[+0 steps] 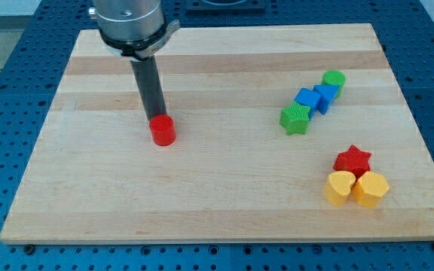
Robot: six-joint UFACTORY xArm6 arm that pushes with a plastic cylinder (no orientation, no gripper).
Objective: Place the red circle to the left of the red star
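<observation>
Camera view: your rod carries no fingers, so no spread or pinch state applies. My tip (157, 118) stands just behind the red circle (162, 131), touching or nearly so, left of the table's (224, 211) centre. The red star (353, 159) lies well apart toward the view's right, touching two yellow blocks (356, 188). Risks: an off-centre push likely lets the circle slip round the tip; an overlong push could strike the star. The green star (295, 119) and blue blocks (316, 98) sit near the path.

Pale wooden board (224, 203) on blue perforated bench (6, 45). Carries red cylinder (162, 131); green (295, 118), blue (307, 100) blocks; red star (353, 159); yellow pair (340, 187).
</observation>
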